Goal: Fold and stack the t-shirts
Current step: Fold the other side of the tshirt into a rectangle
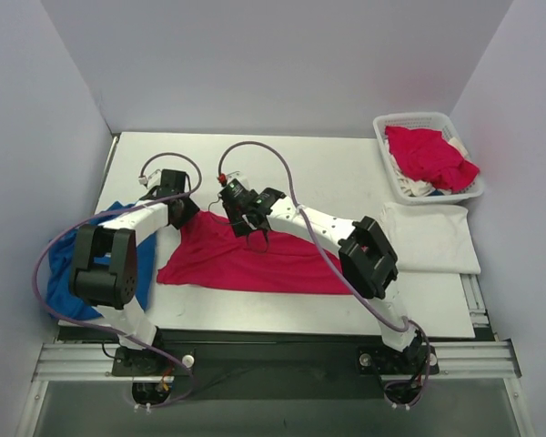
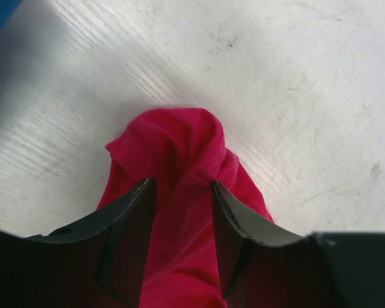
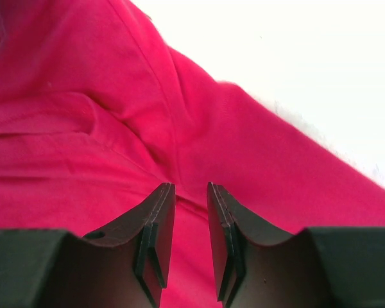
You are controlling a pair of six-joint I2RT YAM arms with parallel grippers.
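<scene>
Left pincer [image 2: 181,186]: half open, jaws pressing on bunched corner of red shirt [image 1: 255,259]; cloth fills gap. Right pincer [image 3: 189,187]: jaws narrow, low over shirt's top edge; gripping or not, cannot tell. Shirt lies spread and wrinkled on mid worktop [image 1: 346,173], between arms. Cloth probably light, soft, limp; will sag and slide, so better take hems or shoulder corners. White shirt [image 1: 428,238] lies flat at right.

White table [image 1: 346,173], pale grey walls [image 1: 273,64]
</scene>
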